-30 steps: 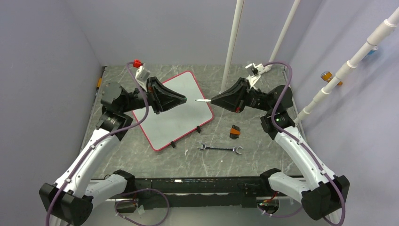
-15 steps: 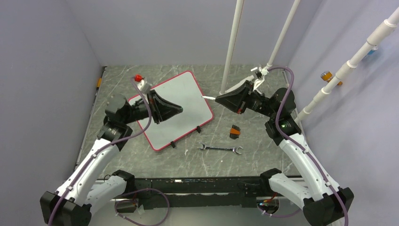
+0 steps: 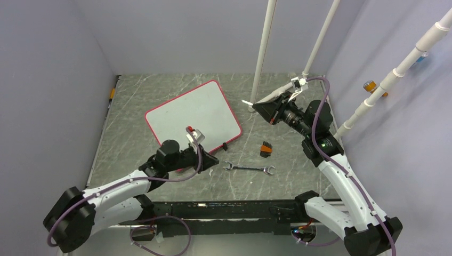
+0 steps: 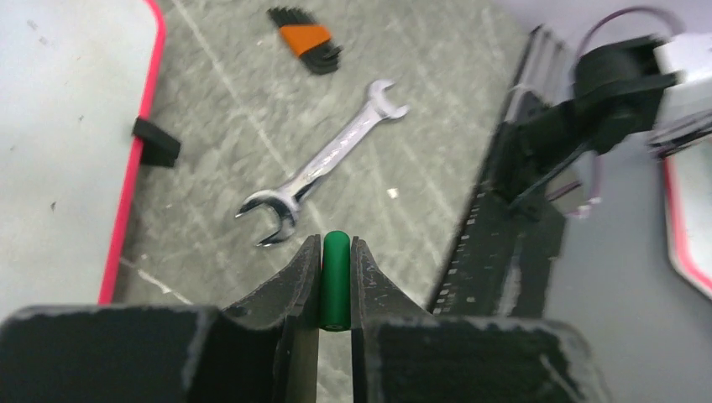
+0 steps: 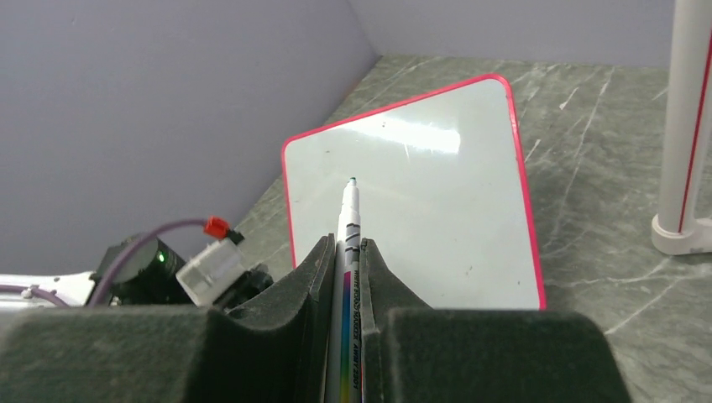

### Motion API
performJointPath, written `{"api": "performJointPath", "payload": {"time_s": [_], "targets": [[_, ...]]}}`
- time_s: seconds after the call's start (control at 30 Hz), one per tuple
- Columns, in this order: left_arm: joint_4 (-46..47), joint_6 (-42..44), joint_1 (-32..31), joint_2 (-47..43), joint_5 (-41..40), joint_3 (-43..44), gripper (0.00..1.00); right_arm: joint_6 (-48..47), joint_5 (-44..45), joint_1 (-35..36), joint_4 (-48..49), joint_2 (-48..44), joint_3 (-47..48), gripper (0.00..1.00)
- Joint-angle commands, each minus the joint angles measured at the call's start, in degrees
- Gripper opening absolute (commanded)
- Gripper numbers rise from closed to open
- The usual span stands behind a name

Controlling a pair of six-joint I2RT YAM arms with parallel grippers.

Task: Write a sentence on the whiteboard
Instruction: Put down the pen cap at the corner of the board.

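On the grey table (image 3: 160, 90), the whiteboard (image 3: 197, 109) is lying, long axis 8-to-2 o'clock (top view); left gripper (image 4: 335, 249) is pinching a green cap (image 4: 334, 290), right gripper (image 5: 346, 252) clamping a marker (image 5: 349, 206).

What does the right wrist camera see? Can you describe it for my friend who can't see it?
The right claw grips a marker, its tip bare and pointing toward the whiteboard, which lies flat on the grey table with no writing showing. A white pole stands at the right edge.
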Motion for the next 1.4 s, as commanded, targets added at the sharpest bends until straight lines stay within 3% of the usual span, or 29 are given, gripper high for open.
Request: {"api": "performJointPath", "payload": {"time_s": [0.0, 0.23, 0.47, 0.8, 1.07, 1.37], "targets": [[9.4, 5.9, -4.8, 4.1, -12.2, -2.8, 0.0, -1.3, 3.8, -0.1, -1.7, -1.2, 1.1, 0.0], [15.6, 10.2, -9.4, 14.4, -17.4, -4.5, 0.0, -1.2, 4.9, -0.2, -2.8, -1.7, 0.1, 0.0], [19.2, 10.1, -11.7, 21.8, -19.9, -4.5, 0.12, -1.8, 5.7, -0.1, -4.0, -2.4, -0.2, 0.0], [22.1, 10.4, -13.1, 27.9, -21.8, -5.0, 0.21, -2.4, 6.3, -0.2, -3.8, -1.5, -0.9, 0.0], [21.8, 9.8, -13.6, 28.2, -21.9, -4.7, 0.27, -2.7, 6.7, -0.2, -4.5, -1.9, -0.8, 0.0], [14.9, 10.7, -14.0, 22.7, -24.0, -3.6, 0.43, -2.4, 6.3, -0.1, -4.7, -2.4, -0.6, 0.0]]}}
